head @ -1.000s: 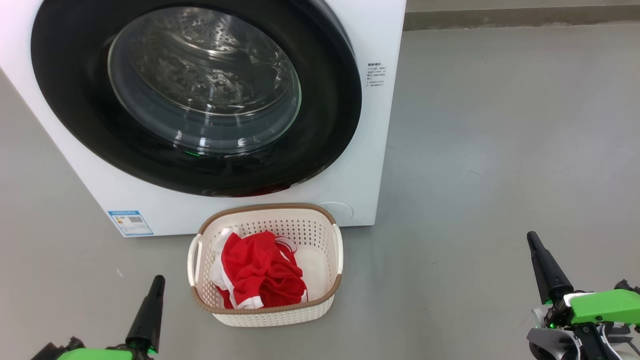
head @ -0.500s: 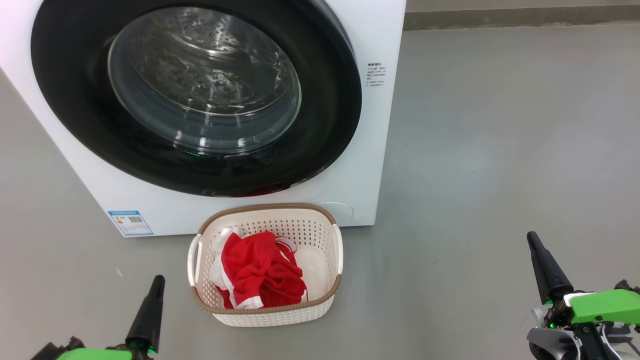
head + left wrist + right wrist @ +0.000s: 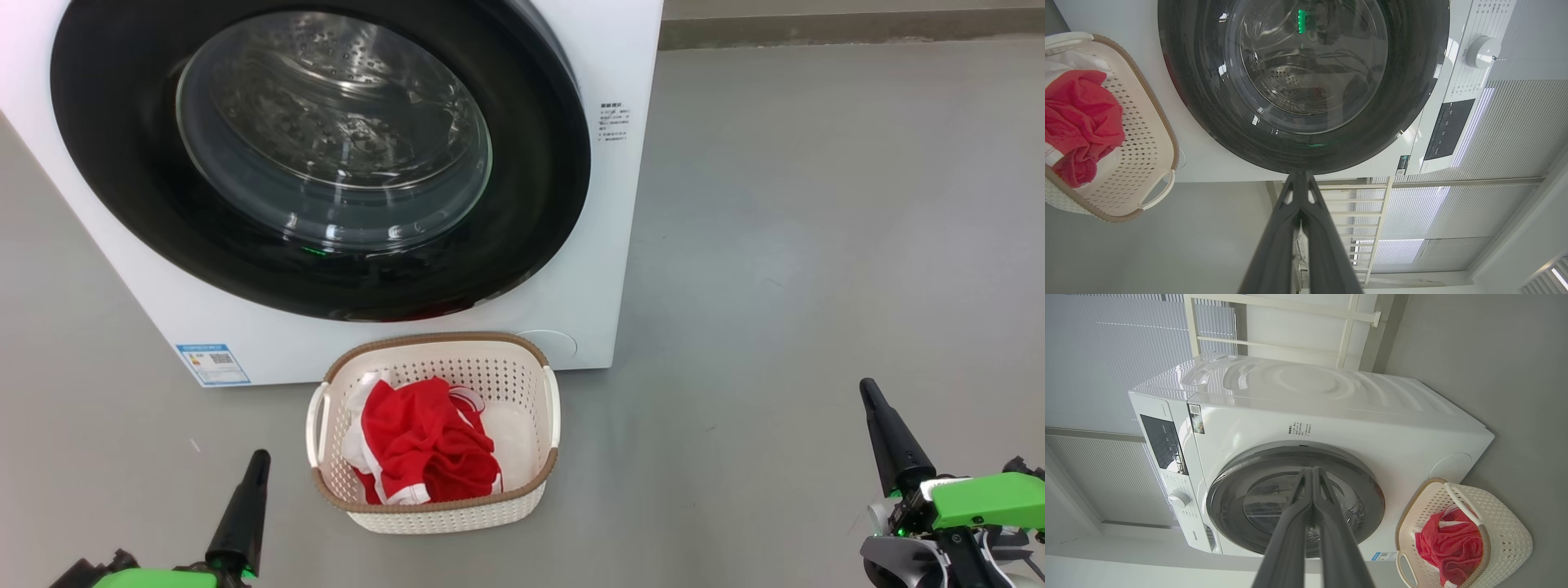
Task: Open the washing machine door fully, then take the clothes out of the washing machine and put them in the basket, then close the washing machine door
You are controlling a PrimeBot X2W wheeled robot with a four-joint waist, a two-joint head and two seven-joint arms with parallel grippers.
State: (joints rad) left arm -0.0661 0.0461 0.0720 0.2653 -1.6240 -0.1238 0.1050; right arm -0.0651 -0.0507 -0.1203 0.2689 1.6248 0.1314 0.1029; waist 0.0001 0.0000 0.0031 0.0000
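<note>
The white washing machine [image 3: 604, 245] stands ahead with its black-rimmed door [image 3: 106, 188] closed flat against the front; the steel drum shows through the glass. The red clothes [image 3: 420, 445] lie inside the cream basket [image 3: 490, 359] on the floor just before the machine. My left gripper [image 3: 259, 459] is low at the left of the basket, shut and empty. My right gripper [image 3: 867, 389] is far to the right over bare floor, shut and empty. The door [image 3: 1208, 114], basket [image 3: 1163, 151] and clothes [image 3: 1081, 118] also appear in the left wrist view, and door [image 3: 1367, 490], basket [image 3: 1511, 531] and clothes [image 3: 1449, 547] in the right wrist view.
Grey floor [image 3: 816, 245] spreads wide to the right of the machine. A dark skirting strip [image 3: 849, 28] runs along the back. Window blinds [image 3: 1106, 355] and a white rail frame [image 3: 1347, 330] stand behind the machine.
</note>
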